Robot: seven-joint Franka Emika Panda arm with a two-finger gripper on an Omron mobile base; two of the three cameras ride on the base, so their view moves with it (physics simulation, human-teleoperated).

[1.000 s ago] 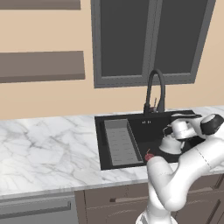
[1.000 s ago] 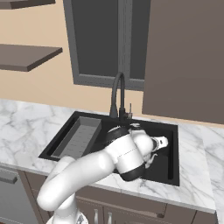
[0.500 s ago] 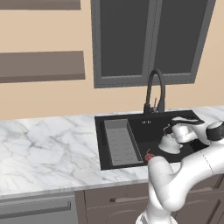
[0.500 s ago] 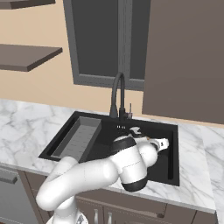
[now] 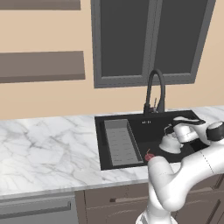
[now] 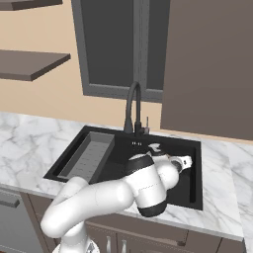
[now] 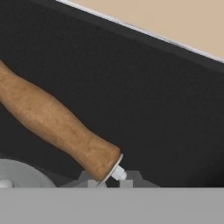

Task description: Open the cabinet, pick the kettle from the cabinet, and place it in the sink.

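The kettle (image 5: 171, 145) is low inside the black sink (image 5: 131, 117), right of its ribbed grey tray (image 5: 118, 142). My gripper (image 5: 172, 131) sits just above the silvery body, shut on the light brown handle (image 7: 52, 120) near its metal-capped end. In the right base view my arm covers most of the kettle (image 6: 185, 162), and the gripper (image 6: 176, 160) is over the right half of the sink (image 6: 196, 184). The kettle's rounded top (image 7: 17, 175) shows at the lower left of the hand view. A dark grey-brown cabinet panel (image 6: 210, 64) hangs at the upper right; whether it is open is unclear.
A black arched tap (image 5: 155, 89) rises behind the basin. White marble counter (image 5: 48, 144) stretches left of the sink. Brown wall shelves (image 5: 39, 65) hang at the upper left, and a dark framed window (image 5: 148, 39) sits above the tap. Drawers (image 5: 109, 199) run under the counter.
My hand has moved lower and slightly right into the basin with the kettle. The wrist joint has swung out to the right. The jaws stay shut.
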